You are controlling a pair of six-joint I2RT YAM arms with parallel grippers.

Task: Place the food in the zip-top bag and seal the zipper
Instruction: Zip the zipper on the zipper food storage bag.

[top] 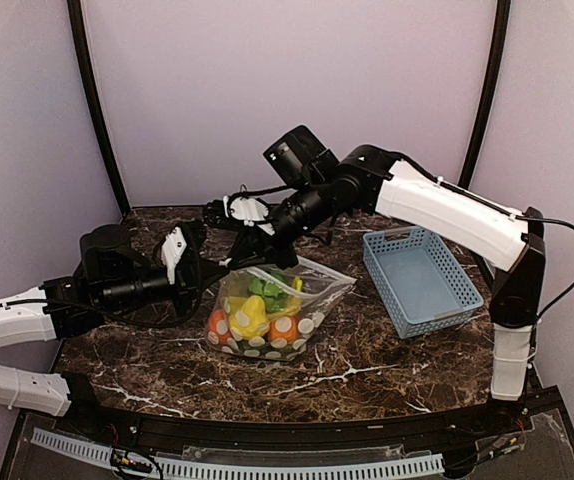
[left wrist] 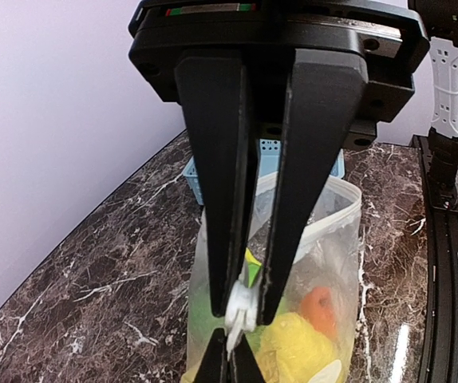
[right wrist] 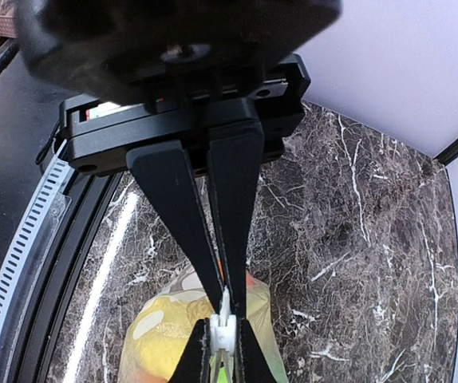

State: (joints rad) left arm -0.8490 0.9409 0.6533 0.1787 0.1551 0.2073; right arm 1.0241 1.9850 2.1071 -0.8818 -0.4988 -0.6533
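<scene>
The picture's bottom edge is cutting off the zip-top bag (left wrist: 325,263) in the left wrist view. There the left gripper (left wrist: 249,315) is covering most of the zipper (left wrist: 241,307) and of the basket (left wrist: 194,179) behind. In the right wrist view the right gripper (right wrist: 226,309) is hiding the bag's mouth — the food (right wrist: 165,335) is showing only as blurred yellow, orange and a little green. From above, the left arm (top: 7,325) is running off the picture's left side — both sets of fingertips are getting lost among dark arm parts.

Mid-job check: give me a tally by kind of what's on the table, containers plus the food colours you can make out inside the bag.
Clear dotted zip-top plastic bag: 1
Light-blue slotted plastic basket: 1
Orange-red toy balls in the bag: 2
Yellow toy clump in the bag: 1
Green toy clump in the bag: 1
Total: 6; the clumps overlap, so their exact piece count is unclear.
</scene>
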